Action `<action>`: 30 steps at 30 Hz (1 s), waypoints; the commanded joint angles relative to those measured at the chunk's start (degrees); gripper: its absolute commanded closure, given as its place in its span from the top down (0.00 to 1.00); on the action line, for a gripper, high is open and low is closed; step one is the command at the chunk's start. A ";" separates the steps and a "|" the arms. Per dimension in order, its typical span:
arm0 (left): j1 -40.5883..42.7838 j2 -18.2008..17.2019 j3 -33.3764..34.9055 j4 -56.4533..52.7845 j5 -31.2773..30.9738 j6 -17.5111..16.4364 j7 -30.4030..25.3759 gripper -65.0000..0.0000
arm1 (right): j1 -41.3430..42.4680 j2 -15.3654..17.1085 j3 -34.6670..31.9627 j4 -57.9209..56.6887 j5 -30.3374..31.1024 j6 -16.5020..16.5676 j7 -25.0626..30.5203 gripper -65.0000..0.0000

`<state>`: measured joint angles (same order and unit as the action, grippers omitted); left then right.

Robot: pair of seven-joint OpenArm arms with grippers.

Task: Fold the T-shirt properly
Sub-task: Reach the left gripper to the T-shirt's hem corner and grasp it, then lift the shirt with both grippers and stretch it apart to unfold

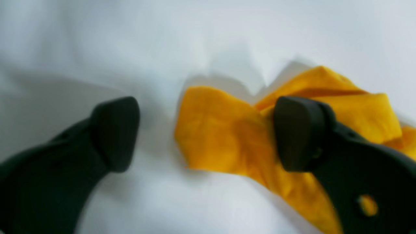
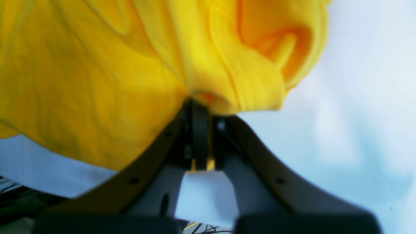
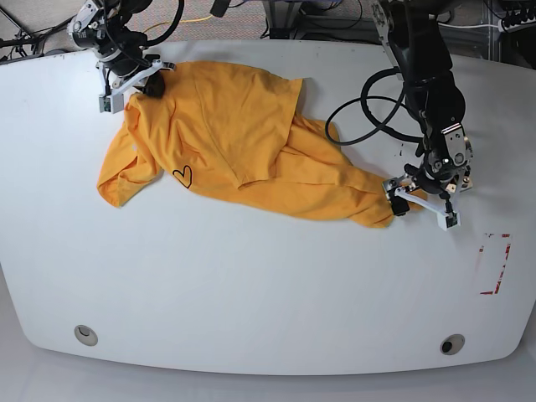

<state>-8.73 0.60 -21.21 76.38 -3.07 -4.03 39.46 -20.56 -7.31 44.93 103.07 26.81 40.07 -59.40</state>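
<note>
The orange-yellow T-shirt (image 3: 243,126) lies crumpled across the white table (image 3: 251,285), running from the back left to the right middle, with a small black heart (image 3: 182,175) showing. At its back-left end my right gripper (image 3: 149,84) is shut on a bunch of the cloth; the right wrist view shows the fabric (image 2: 81,81) pinched at the closed fingertips (image 2: 200,107). My left gripper (image 3: 421,203) is down at the shirt's right tip. In the left wrist view it stands open (image 1: 206,133), and the tip of the shirt (image 1: 357,110) lies between its fingers.
Red tape marks (image 3: 494,264) sit near the table's right edge. Two round holes (image 3: 84,335) (image 3: 452,344) are near the front edge. A black cable (image 3: 368,109) loops from the left arm onto the table beside the shirt.
</note>
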 commanded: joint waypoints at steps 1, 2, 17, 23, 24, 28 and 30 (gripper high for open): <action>-0.98 -0.29 0.60 -0.82 -0.58 -0.14 0.32 0.67 | -0.15 0.32 0.13 0.98 -0.13 -0.07 -0.25 0.00; -0.98 -0.29 0.86 -0.99 -0.58 -0.14 0.23 0.51 | -0.06 0.32 0.13 0.98 -0.13 -0.07 -0.25 0.00; 0.78 -1.52 0.86 14.21 -0.31 -7.09 0.84 0.04 | 1.44 0.59 0.04 11.70 2.42 -0.07 -3.33 0.00; 0.60 -4.16 0.95 22.92 -0.58 -7.44 4.63 0.04 | 6.18 5.60 0.30 11.88 9.98 -0.07 -7.46 0.00; 0.25 -4.51 0.95 23.88 -0.58 -7.44 4.98 0.04 | 7.24 5.86 0.30 11.88 10.60 -0.07 -7.64 0.00; -1.60 -4.86 0.86 27.40 -0.58 -7.53 5.15 0.04 | 11.19 7.79 0.13 11.88 11.30 -0.07 -7.81 0.00; -1.86 -5.66 0.60 29.25 -0.31 -7.53 5.50 0.04 | 12.51 8.23 0.04 11.88 11.39 -0.07 -7.90 0.00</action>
<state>-9.34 -4.03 -20.43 102.91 -3.07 -11.55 46.26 -9.93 -0.58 44.82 113.73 36.49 39.94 -68.40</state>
